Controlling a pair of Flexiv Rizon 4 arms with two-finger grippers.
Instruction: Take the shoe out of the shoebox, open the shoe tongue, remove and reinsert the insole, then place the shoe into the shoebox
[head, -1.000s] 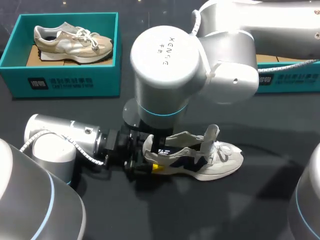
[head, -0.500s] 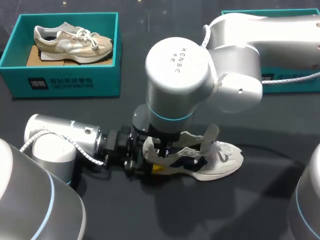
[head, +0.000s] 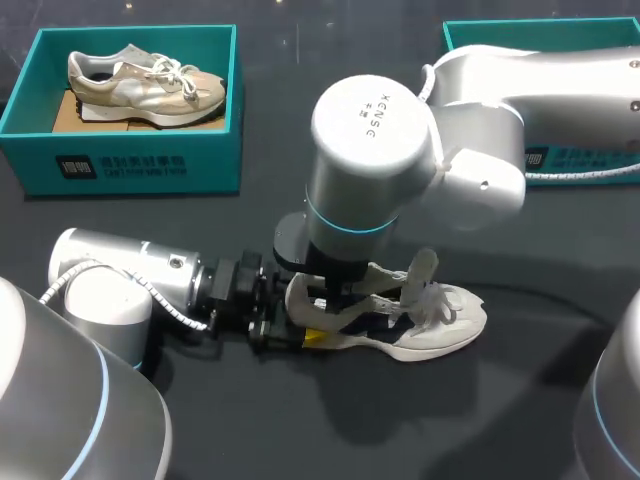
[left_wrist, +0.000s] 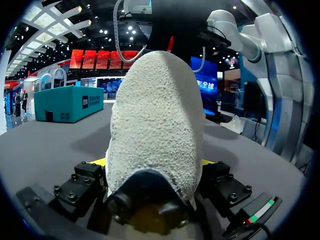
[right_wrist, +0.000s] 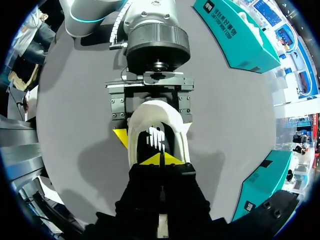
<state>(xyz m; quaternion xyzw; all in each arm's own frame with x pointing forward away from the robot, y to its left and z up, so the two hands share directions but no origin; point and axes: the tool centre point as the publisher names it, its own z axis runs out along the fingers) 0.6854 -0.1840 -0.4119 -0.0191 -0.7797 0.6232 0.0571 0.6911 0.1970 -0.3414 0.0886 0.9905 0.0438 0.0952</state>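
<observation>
Right arm (head: 375, 150) swung rightward, right pincer (right_wrist: 161, 159) narrow inside the shoe (head: 445, 330), left pincer (left_wrist: 152, 163) clamping its heel (left_wrist: 152, 115); shoebox (head: 130, 165) bears white print.

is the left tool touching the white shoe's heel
Touching. The left wrist view shows the left tool clamping the shoe at its heel, one finger pressed against each side.

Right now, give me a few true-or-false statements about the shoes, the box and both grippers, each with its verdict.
1. The left gripper is shut on the heel of the white shoe. True.
2. The white shoe lies inside a shoebox. False: it lies on the table.
3. A beige shoe sits in the teal shoebox on the table's left side. True.
4. The right gripper hangs well away from the white shoe. False: its tips, closed together, point down into the shoe's opening.
</observation>
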